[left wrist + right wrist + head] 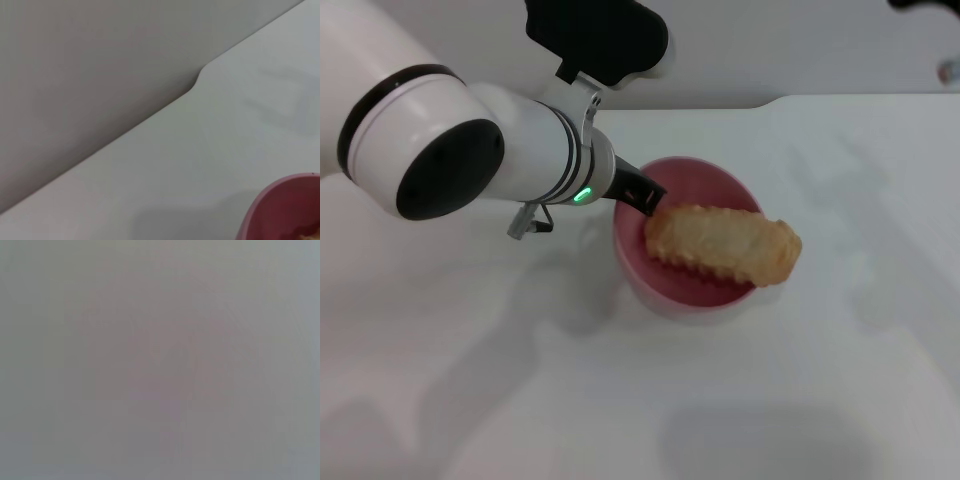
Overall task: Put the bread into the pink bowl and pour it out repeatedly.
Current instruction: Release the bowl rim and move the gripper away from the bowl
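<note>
The left gripper is gripping the rim of the round smooth pink plastic bowl above the white table, with the oblong orange-brown ridged toy bread lying in it. The loaf is looking light and rigid. The right gripper is not showing.

**No readable text**

No words, labels, brands or numbers legible anywhere. Pink bowl plain, bread unmarked, white table blank. Only a small green light on the left arm, no lettering.
</note>
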You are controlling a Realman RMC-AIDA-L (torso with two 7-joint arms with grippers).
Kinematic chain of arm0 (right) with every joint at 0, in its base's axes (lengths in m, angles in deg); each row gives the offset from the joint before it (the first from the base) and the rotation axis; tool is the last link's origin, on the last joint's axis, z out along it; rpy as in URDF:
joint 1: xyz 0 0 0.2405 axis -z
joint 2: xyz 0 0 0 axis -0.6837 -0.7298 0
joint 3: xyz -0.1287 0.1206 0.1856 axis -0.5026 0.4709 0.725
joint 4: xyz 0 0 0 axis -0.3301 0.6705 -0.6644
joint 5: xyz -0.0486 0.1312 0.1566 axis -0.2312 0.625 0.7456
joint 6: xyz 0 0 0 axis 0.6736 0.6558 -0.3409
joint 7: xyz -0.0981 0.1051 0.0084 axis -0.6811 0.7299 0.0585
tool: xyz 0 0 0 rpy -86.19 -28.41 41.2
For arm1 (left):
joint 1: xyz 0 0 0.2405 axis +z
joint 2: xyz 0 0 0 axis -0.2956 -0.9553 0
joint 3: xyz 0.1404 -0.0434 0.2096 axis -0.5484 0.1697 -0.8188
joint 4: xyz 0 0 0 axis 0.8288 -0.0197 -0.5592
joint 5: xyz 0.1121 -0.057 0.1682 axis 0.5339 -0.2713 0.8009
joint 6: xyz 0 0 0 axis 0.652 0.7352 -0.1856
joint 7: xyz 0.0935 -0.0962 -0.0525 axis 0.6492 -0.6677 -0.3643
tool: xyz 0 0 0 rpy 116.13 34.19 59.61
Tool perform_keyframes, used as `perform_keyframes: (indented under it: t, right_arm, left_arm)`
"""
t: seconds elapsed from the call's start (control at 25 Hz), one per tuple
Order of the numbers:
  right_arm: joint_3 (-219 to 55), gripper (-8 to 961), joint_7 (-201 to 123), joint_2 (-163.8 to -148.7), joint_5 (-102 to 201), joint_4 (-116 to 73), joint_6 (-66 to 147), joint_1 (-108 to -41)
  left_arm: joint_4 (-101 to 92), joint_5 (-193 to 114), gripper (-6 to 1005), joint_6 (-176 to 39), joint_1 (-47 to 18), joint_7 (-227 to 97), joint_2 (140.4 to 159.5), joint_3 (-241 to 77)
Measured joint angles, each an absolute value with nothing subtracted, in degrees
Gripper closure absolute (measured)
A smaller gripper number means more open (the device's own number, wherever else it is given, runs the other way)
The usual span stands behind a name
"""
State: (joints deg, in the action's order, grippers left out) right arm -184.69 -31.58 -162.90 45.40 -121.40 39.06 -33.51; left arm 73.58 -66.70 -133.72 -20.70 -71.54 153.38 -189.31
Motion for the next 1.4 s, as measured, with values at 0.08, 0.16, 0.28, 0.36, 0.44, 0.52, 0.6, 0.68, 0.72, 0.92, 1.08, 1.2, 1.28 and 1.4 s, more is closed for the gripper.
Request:
perform_keyframes:
  t: [0.08, 0.16, 0.28, 0.36, 0.44, 0.52, 0.6, 0.68, 0.72, 0.92, 1.08, 1.2, 1.28, 1.4]
  right_arm:
    - [-182.5, 291, -31.5, -162.92, 46.5, -115.1, 28.8, -32.9]
    - [-180.8, 291, -31.5, -162.91, 49.5, -110.0, 22.6, -32.9]
    - [-178.9, 291, -32.4, -162.94, 53.1, -103.5, 19.6, -32.9]
    - [-176.6, 292, -32.7, -163.09, 56.0, -96.0, 14.3, -33.1]
    - [-175.8, 292, -33.1, -163.09, 57.9, -93.5, 11.9, -33.3]
    - [-174.4, 292, -35.3, -163.0, 64.7, -88.2, 7.4, -33.9]
    - [-173.9, 292, -39.9, -162.81, 72.7, -84.3, 5.6, -34.5]
    - [-173.9, 293, -44.7, -162.7, 78.4, -81.9, 5.1, -34.7]
    - [-174.0, 293, -46.6, -162.69, 80.3, -81.0, 4.8, -34.7]
    - [-174.4, 293, -47.9, -162.81, 81.8, -79.6, 4.1, -34.1]
    - [-175.3, 294, -47.8, -162.85, 82.0, -79.2, 4.1, -34.2]
    - [-175.6, 291, -47.8, -162.8, 82.0, -79.2, 4.1, -34.3]
    - [-175.6, 286, -47.8, -162.74, 82.0, -79.1, 4.4, -34.5]
    - [-175.6, 279, -47.8, -162.67, 82.1, -78.7, 4.7, -34.9]
  left_arm:
    - [73.1, -67.6, 952, -133.0, -20.5, -71.4, 153.34, -189.2]
    - [71.8, -68.7, 952, -131.5, -20.4, -71.4, 153.39, -189.1]
    - [71.6, -69.2, 952, -130.8, -20.3, -71.6, 153.44, -189.1]
    - [70.3, -71.1, 952, -128.9, -20.5, -71.7, 153.48, -189.1]
    - [69.6, -71.4, 953, -128.5, -20.8, -71.7, 153.53, -189.1]
    - [69.6, -71.4, 953, -128.5, -20.8, -71.7, 153.53, -189.1]
    - [68.9, -71.5, 953, -128.1, -21.1, -72.6, 153.58, -189.1]
    - [68.9, -71.5, 953, -127.8, -21.1, -73.0, 153.59, -189.1]
    - [68.8, -71.5, 953, -127.7, -21.0, -73.3, 153.59, -189.1]
    - [68.2, -71.6, 953, -127.4, -21.0, -75.2, 153.64, -189.6]
    - [67.3, -72.1, 953, -127.0, -21.0, -75.8, 153.73, -189.7]
    - [65.1, -73.7, 953, -126.2, -21.1, -76.1, 153.72, -189.8]
    - [64.6, -74.0, 953, -126.0, -21.1, -76.1, 153.71, -189.8]
    - [63.6, -74.5, 953, -125.3, -20.4, -76.2, 153.69, -189.8]
